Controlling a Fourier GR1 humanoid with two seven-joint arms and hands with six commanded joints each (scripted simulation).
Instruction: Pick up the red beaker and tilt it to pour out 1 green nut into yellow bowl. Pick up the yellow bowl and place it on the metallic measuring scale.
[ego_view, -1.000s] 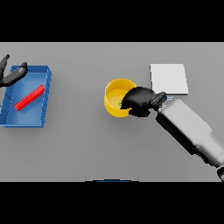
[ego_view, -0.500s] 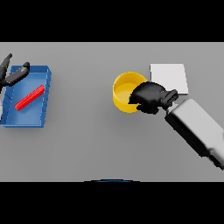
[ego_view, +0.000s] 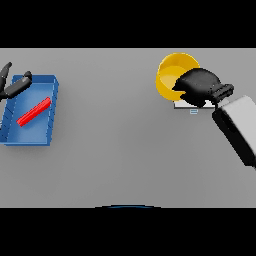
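The yellow bowl (ego_view: 172, 75) was gripped at its rim by the right hand (ego_view: 199, 87), fingers curled round it, and held tilted over the mostly hidden scale (ego_view: 186, 105). The left hand (ego_view: 12, 86) was seen relaxed, fingers straight, at the blue tray (ego_view: 35, 136), in which a red piece (ego_view: 33, 111) lay.

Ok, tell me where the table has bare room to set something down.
The widest bare patch of the grey table lies between the blue tray on the left and the right hand holding the yellow bowl; the near strip is bare too. Crowded: the upper right, where bowl and hand cover the scale, and the left edge, by the left hand.
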